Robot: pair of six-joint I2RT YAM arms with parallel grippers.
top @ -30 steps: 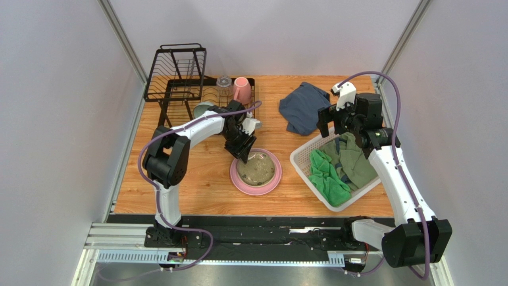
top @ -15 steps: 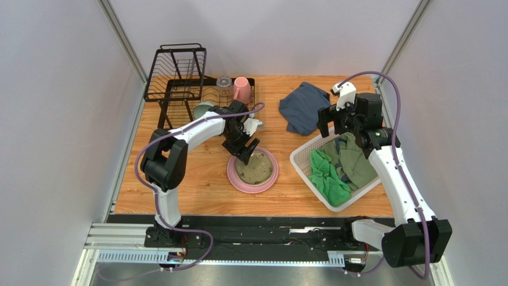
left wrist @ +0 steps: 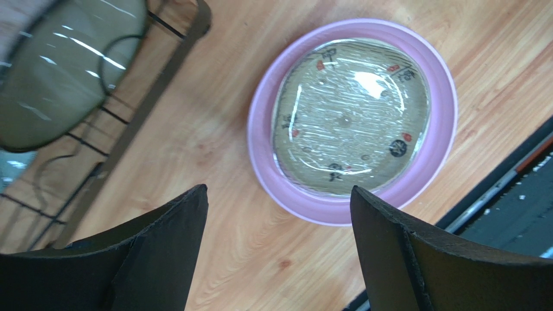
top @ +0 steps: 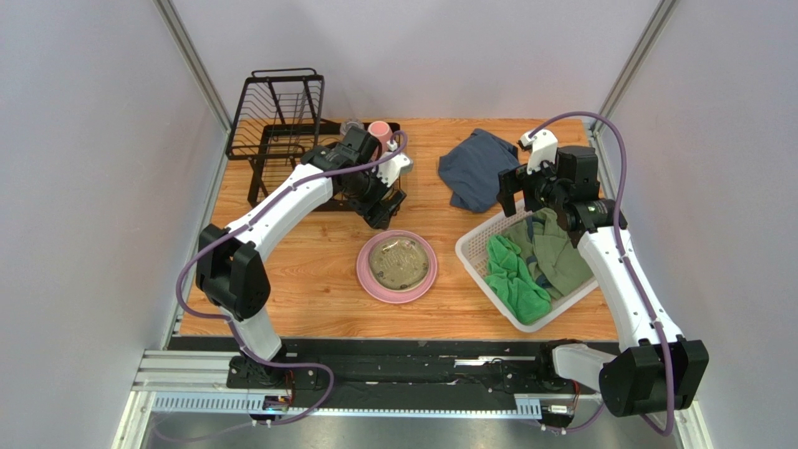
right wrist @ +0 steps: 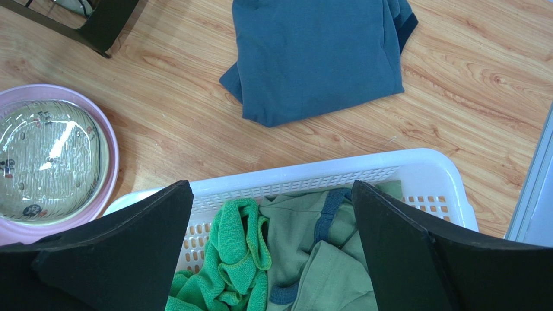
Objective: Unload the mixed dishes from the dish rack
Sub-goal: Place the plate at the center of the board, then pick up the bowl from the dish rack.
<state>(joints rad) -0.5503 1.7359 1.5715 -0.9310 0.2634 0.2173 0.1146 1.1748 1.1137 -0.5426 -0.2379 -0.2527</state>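
Swinging away from the stacked plates, the left arm (top: 281, 198) now hangs at the front edge of the dish rack (top: 276, 112). An olive bowl (left wrist: 65, 71) sits in the rack and a pink mug (top: 379, 131) at its right end. The cream plate (top: 400, 262) lies on the pink plate (top: 367, 281) on the counter (top: 309, 281), in front of the rack. The left jaws are wide and empty, the bowl off to their side, not between them. This arm is far nearer. The right jaws gape empty over a white basket (right wrist: 415, 170), well right of the rack.
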